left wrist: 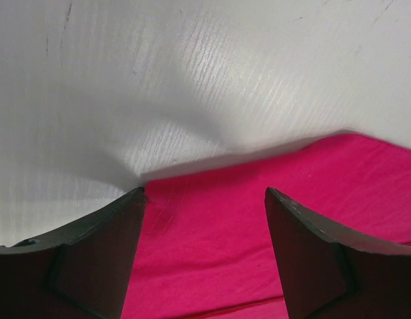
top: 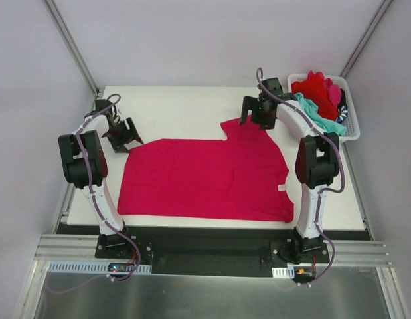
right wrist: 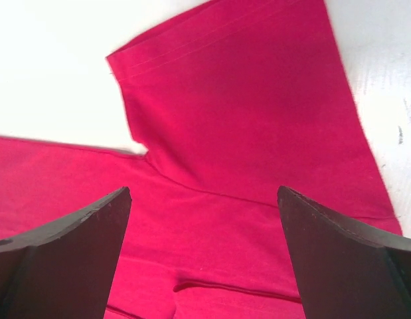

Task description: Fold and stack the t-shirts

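A large magenta-pink t-shirt (top: 205,178) lies spread flat on the white table (top: 178,106), one sleeve (top: 242,127) pointing to the back. My left gripper (top: 129,135) hovers at the shirt's far left corner, jaws open; in the left wrist view the shirt's corner (left wrist: 258,226) lies between the fingers (left wrist: 99,259), with nothing held. My right gripper (top: 256,114) stands open over the sleeve (right wrist: 238,93), and its fingers (right wrist: 338,252) frame pink cloth without touching it. More t-shirts, red (top: 318,90) and teal (top: 323,118), are piled in the basket.
A white slotted basket (top: 353,119) stands at the table's back right corner, close to the right arm. Grey enclosure walls (top: 32,100) flank the table. Bare white table shows behind the shirt and along the left side.
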`<state>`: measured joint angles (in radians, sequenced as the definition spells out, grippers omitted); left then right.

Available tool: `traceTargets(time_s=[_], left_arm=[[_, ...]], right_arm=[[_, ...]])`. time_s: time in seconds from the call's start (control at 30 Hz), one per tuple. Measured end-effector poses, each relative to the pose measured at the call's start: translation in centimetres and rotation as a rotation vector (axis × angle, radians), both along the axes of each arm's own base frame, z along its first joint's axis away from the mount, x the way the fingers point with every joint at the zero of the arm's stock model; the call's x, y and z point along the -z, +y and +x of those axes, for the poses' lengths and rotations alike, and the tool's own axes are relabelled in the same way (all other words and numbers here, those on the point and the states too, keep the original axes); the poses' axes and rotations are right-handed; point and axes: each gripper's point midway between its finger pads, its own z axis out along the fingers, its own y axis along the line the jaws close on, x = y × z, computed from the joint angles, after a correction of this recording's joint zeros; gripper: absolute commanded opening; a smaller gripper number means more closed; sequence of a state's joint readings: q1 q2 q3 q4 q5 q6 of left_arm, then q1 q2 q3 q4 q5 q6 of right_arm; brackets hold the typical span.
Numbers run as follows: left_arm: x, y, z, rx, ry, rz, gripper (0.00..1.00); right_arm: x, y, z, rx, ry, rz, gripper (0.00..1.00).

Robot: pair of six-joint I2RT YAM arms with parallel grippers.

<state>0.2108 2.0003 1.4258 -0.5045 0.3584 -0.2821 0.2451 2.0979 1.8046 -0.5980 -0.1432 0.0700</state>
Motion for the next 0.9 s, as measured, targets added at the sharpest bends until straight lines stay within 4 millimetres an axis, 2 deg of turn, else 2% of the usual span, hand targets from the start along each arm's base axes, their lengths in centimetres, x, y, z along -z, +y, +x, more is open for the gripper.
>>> traceTargets(time_s=[0.13,0.17,0.23,0.3,0.33,0.43,0.53,0.63,0.73,0.83,0.87,0.9], left_arm=[[0.1,-0.1,0.3,-0.014,-0.003,-0.012,0.53],[0.2,-0.1,0.4,-0.015,-0.006,-0.013,0.42],[0.3,-0.1,0.6,-0.02,-0.01,-0.015,0.28],[0.3,-0.2,0.8,-0.021,-0.017,-0.02,0.06],[0.4,-0.3,0.9,-0.022,-0.022,-0.025,0.0],[0.7,-0.4,0.9,-0.007,-0.042,-0.029,0.0],[0.8,-0.7,0.1,0.009,-0.054,-0.016,0.0],[-0.1,-1.5,-1.1,0.048,-0.086,0.039,0.0],[-2.1,-3.2,-2.0,0.13,-0.16,0.142,0.01],[-3.6,-5.1,-3.1,0.189,-0.224,0.202,0.16],[-3.9,-5.7,-3.8,0.203,-0.243,0.215,0.44],[-3.9,-5.8,-4.3,0.208,-0.247,0.223,0.57]], right_arm=[[-1.4,1.5,-0.4,-0.03,-0.031,0.009,0.96],[-1.6,1.7,-0.5,-0.036,-0.037,0.012,0.96],[-2.1,2.3,-0.6,-0.047,-0.049,0.018,0.96],[-2.3,2.9,-0.9,-0.056,-0.054,0.022,0.96],[-2.3,3.0,-1.2,-0.06,-0.051,0.022,0.96],[-1.9,4.1,-2.0,-0.075,-0.037,0.024,0.96],[-1.4,6.0,-2.9,-0.102,-0.026,0.035,0.96],[-1.1,7.8,-3.9,-0.133,-0.017,0.05,0.96],[-0.8,9.1,-4.8,-0.158,-0.004,0.062,0.97],[-0.4,9.3,-5.1,-0.162,0.006,0.066,0.98],[-0.2,9.2,-5.2,-0.159,0.009,0.067,0.98],[-0.1,9.2,-5.2,-0.157,0.013,0.067,0.98]])
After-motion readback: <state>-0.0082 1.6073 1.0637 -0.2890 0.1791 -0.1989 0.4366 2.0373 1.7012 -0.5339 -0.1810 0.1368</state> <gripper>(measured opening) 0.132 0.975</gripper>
